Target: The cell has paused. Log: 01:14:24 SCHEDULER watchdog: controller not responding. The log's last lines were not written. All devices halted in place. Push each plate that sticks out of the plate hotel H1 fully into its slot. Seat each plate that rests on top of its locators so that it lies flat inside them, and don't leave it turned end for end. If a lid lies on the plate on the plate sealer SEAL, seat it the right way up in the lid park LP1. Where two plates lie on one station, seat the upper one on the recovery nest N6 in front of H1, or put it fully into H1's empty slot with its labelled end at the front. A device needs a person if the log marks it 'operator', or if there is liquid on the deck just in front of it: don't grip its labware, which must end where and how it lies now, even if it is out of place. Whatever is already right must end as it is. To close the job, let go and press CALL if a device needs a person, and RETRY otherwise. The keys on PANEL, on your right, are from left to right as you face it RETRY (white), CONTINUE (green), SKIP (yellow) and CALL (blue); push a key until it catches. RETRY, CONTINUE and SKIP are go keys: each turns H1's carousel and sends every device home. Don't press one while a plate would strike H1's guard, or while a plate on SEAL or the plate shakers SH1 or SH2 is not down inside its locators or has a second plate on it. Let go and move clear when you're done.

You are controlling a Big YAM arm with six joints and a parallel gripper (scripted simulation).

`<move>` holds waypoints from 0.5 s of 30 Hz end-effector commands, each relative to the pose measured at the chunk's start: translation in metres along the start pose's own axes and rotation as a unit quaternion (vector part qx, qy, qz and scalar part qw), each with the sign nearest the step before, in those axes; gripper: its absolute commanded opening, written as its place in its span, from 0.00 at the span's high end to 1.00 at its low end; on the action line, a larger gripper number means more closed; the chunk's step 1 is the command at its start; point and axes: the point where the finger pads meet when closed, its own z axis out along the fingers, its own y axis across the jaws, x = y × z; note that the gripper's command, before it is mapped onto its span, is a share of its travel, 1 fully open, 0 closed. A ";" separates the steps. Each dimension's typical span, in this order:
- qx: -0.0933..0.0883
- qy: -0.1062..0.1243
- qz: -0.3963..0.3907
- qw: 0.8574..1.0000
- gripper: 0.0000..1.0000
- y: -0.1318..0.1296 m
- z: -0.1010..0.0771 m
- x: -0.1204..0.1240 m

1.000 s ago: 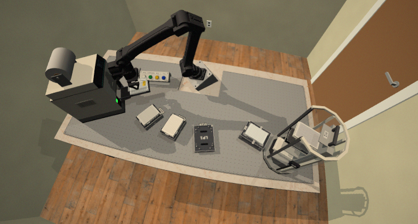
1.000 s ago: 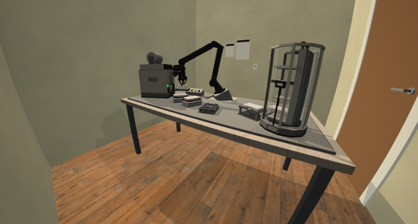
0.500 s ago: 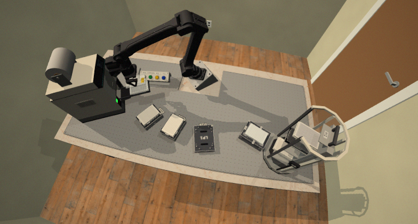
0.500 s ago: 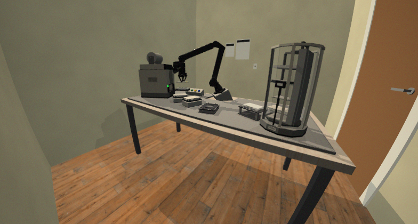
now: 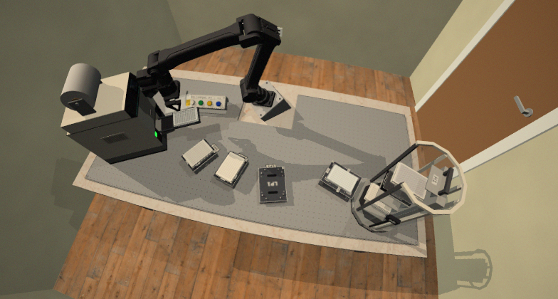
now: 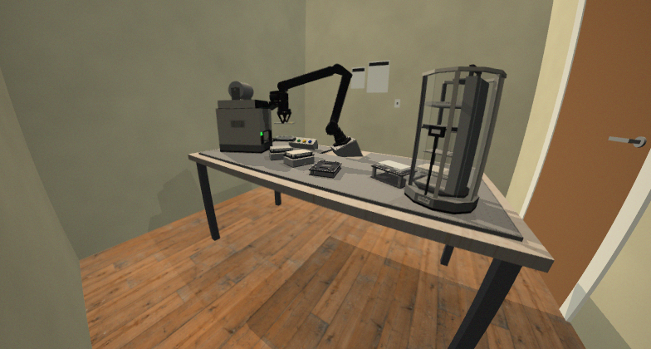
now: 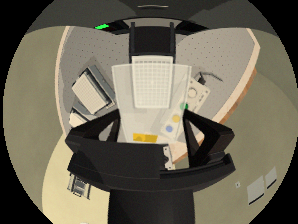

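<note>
My gripper (image 5: 173,105) (image 6: 284,120) (image 7: 151,112) is shut on a clear lid (image 5: 188,102) (image 6: 291,122) (image 7: 123,82) with a yellow label. The lid is level and raised above the white plate (image 5: 186,117) (image 7: 152,85) on the sealer's dark tray (image 5: 166,122) (image 7: 152,41). White plates (image 5: 199,154) (image 5: 231,166) (image 6: 298,153) lie on two low stations. The lid park LP1 (image 5: 272,193) (image 6: 325,168) holds nothing. A white plate (image 5: 343,179) (image 6: 394,165) lies on the stand in front of H1. Whether the plates are fully seated is too small to tell.
The sealer body (image 5: 117,143) (image 6: 243,130) stands close beside my gripper. The panel (image 5: 213,110) (image 6: 304,142) lies near it, partly seen through the lid in the wrist view. The hotel H1 (image 5: 462,197) (image 6: 442,203), with guard posts and plates inside, stands at the table's other end.
</note>
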 end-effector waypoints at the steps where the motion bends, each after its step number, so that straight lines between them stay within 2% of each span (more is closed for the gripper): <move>1: 0.004 -0.031 -0.004 0.999 0.16 -0.001 -0.038 -0.018; 7: 0.005 -0.035 -0.005 0.999 0.16 0.000 -0.057 -0.016; 9: 0.005 -0.035 -0.005 0.999 0.16 0.000 -0.057 -0.016; 10: 0.003 -0.019 -0.002 1.000 0.16 -0.003 -0.048 -0.018; 12: 0.004 -0.022 -0.003 1.000 0.16 -0.002 -0.056 -0.018; 15: 0.004 -0.023 -0.003 1.000 0.16 -0.002 -0.057 -0.018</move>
